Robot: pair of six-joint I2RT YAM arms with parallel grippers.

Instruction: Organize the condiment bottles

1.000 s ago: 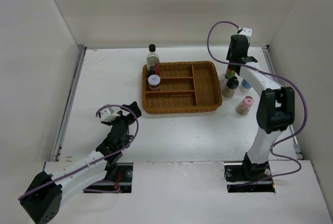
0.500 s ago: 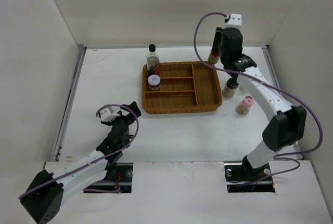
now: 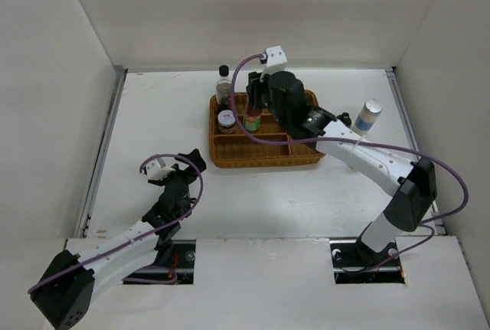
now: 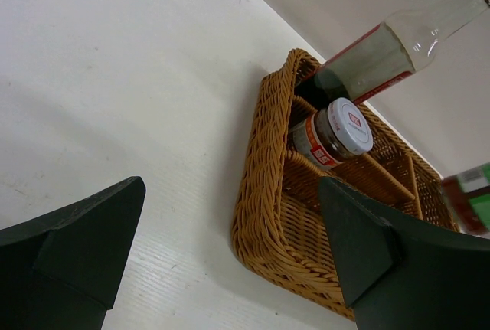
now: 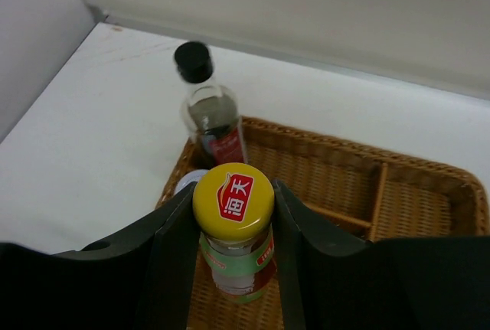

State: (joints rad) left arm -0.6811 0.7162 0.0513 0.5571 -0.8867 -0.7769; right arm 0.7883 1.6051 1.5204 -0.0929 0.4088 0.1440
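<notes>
Top view: the right arm (image 3: 360,154) reaches over the wicker tray (image 3: 260,163), and its wrist covers its own fingers and most of the yellow-capped bottle (image 3: 253,121), of which only a green-and-red label shows; the compartment beneath it cannot be determined. The tall clear bottle (image 3: 223,83) stands at the tray's far left corner, the white-lidded jar (image 3: 227,121) is inside the tray's left end, and the silver-capped bottle (image 3: 369,115) stands on the table well right of the tray. The left gripper (image 3: 184,169) rests low near the left base, fingers spread apart, nothing between them. Left wrist view: the tall bottle's cap is cut off at the top corner, the jar's lid carries a small red mark too small to read, and a green-labelled bottle is cropped at the right edge. Right wrist view: the right gripper (image 5: 233,246) is clamped on the yellow-capped bottle just below its cap, which bears a red label with the white characters 海天; the bottle's base is in frame, held above the tray.
</notes>
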